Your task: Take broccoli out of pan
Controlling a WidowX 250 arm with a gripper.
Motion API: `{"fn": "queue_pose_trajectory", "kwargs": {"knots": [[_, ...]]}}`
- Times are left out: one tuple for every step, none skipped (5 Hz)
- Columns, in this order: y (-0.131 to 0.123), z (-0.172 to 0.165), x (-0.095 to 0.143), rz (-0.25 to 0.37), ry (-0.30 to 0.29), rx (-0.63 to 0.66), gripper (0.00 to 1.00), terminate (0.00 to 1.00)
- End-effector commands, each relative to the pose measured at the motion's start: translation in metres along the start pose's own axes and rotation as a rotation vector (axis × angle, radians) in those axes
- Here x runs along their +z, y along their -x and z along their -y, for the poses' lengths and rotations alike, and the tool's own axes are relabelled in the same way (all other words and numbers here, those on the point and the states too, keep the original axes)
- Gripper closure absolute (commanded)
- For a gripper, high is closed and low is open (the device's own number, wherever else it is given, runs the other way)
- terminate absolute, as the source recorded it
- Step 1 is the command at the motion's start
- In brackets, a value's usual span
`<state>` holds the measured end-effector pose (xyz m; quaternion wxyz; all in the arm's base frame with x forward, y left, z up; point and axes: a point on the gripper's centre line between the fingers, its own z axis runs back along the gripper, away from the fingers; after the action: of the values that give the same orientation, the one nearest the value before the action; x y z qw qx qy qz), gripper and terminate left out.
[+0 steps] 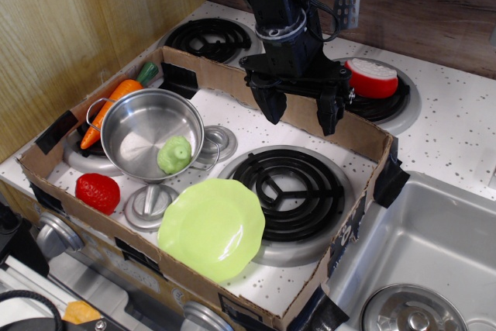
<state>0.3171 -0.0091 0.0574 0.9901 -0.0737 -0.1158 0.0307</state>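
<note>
The broccoli (175, 154), a small pale-green lumpy toy, lies inside the pan (141, 125), against its right inner wall. The pan is a shiny steel pot with wire loop handles, standing on the left front burner inside a cardboard tray. My gripper (300, 112) hangs open and empty above the tray's back wall, well to the right of the pan and higher than it. Its two black fingers (272, 105) point down with a wide gap between them.
The cardboard tray (364, 136) surrounds only the front part of the stove top. A lime-green plate (211, 227) lies at the front. A red strawberry toy (98, 192) sits at front left, a carrot (115, 104) behind the pan. A red-and-white object (371, 77) rests on the back right burner. A sink (434, 253) lies at right.
</note>
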Motion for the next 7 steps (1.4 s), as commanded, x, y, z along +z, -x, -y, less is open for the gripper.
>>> {"fn": "queue_pose_trajectory", "kwargs": {"knots": [[0.0,0.0,0.0,0.0,0.0,0.0,0.0,0.0],[0.002,-0.014,0.012,0.009,-0.005,0.201,0.0,0.0],[0.004,-0.03,0.025,0.0,-0.03,0.334,0.0,0.0],[0.011,-0.046,0.037,0.028,-0.049,0.445,0.0,0.0],[0.016,-0.069,0.045,0.044,-0.155,0.452,0.0,0.0],[0.024,-0.083,0.054,-0.01,-0.188,0.461,0.0,0.0],[0.033,-0.092,0.062,-0.02,-0.257,0.456,0.0,0.0]]}}
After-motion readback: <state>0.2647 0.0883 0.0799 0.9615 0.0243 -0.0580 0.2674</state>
